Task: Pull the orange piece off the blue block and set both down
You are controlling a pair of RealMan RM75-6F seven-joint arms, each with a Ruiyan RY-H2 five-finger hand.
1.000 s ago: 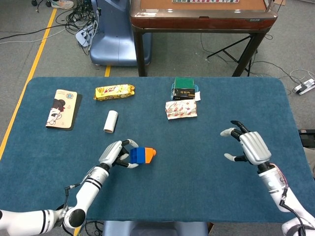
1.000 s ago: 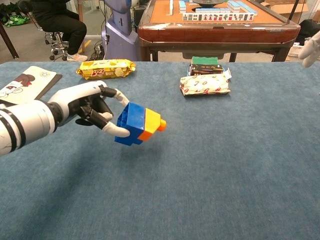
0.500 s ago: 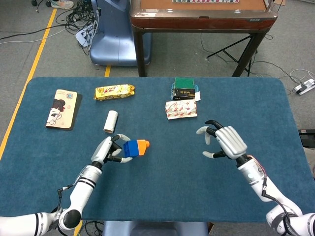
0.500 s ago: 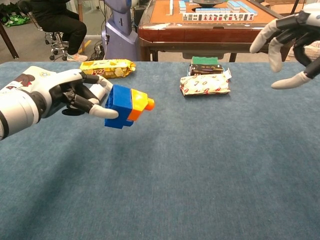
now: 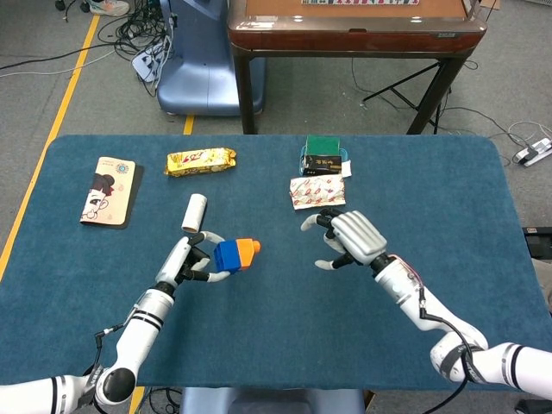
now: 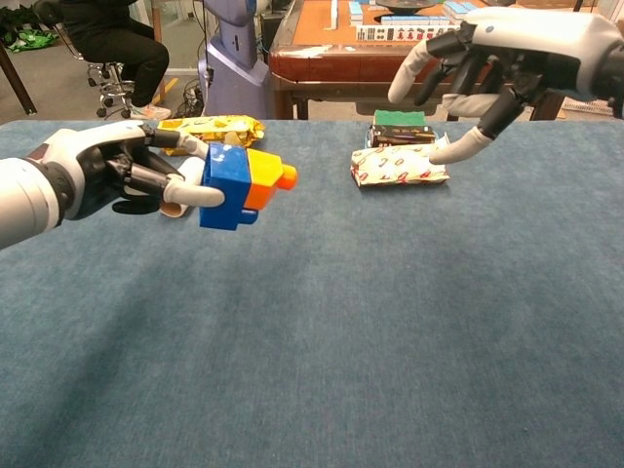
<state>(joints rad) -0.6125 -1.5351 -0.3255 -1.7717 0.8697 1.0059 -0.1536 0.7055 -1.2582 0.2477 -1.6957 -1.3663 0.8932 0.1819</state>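
Our left hand grips the blue plastic block in the air, the orange piece attached. Our right hand hovers near it, fingers spread and holding nothing.

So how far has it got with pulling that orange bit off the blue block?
Done: the left hand holds the blue block up off the table. In hand: the right hand, open and empty, is level with it but apart from it. Left: the orange piece is not yet pulled off, and nothing is set down.
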